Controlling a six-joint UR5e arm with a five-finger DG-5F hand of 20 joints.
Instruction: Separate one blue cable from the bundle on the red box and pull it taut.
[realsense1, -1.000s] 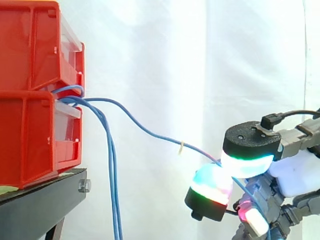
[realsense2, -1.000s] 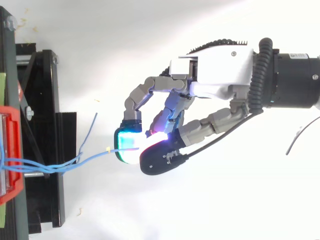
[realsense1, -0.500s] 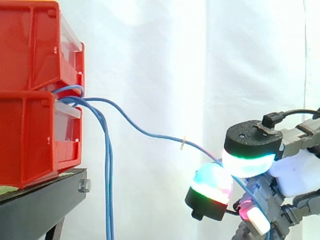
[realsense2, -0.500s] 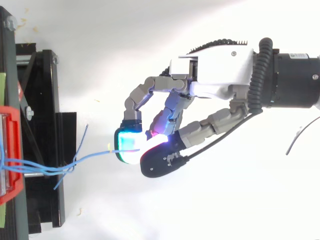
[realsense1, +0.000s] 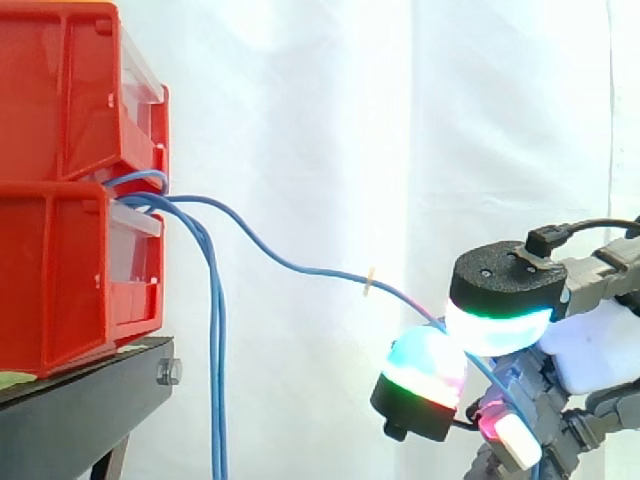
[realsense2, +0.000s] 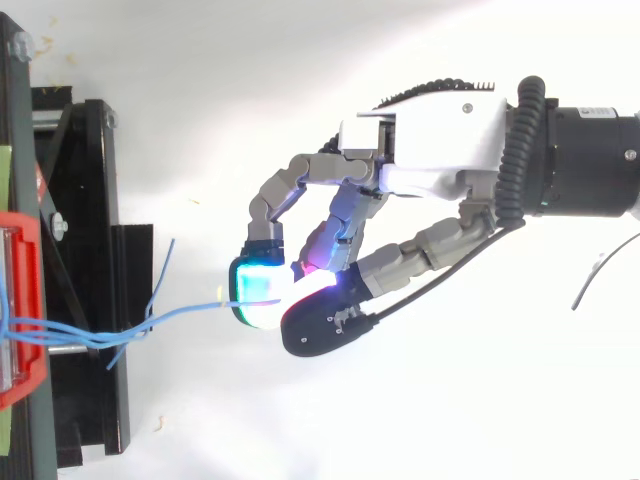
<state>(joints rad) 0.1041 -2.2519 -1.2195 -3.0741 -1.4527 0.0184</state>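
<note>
The hand (realsense2: 420, 165) has its fingers (realsense1: 425, 368) clamped on one blue cable (realsense1: 300, 268), which runs from the red bins (realsense1: 60, 250) in a shallow curve (not fully straight); the other cables (realsense1: 217, 380) hang down.

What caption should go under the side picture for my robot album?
Robot hand pinches one blue cable, sagging from the red bins.

The bins (realsense1: 70, 200) are glossy plastic, the stand (realsense1: 80, 400) matt black, the curtain (realsense1: 330, 120) cloth, the cable (realsense1: 310, 270) smooth.
</note>
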